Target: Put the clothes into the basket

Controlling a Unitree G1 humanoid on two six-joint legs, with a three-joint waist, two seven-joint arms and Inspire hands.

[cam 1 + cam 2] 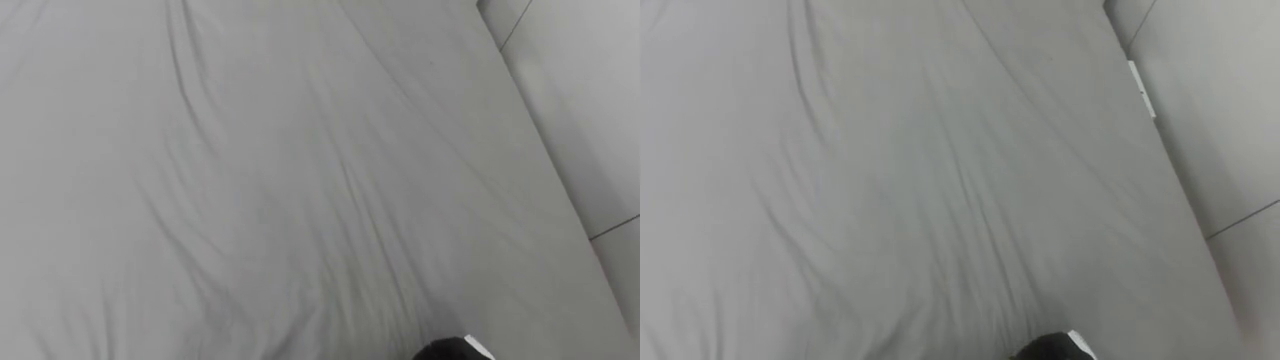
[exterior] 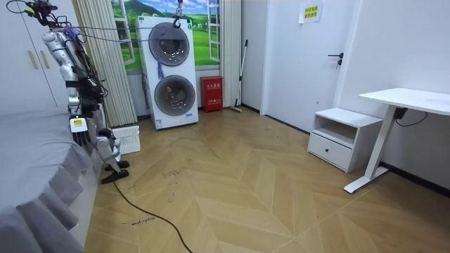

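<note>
- The room view has the robot standing at the side of the grey bed (image 2: 28, 151). The white basket (image 2: 127, 138) sits on the floor just beside it, near the curtain (image 2: 105, 63).
- The eye views look down on the wrinkled sheet (image 1: 280, 180), with floor (image 1: 590, 100) along its right.
- The right hand (image 1: 452, 349) pokes in at the bottom edge, low over the sheet; I cannot tell whether its fingers are apart or together.

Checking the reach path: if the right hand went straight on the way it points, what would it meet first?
Most likely the grey bed sheet: the right hand, showing at the eye view's bottom edge, points mostly down at it with nothing else ahead, though its height is unclear.
</note>
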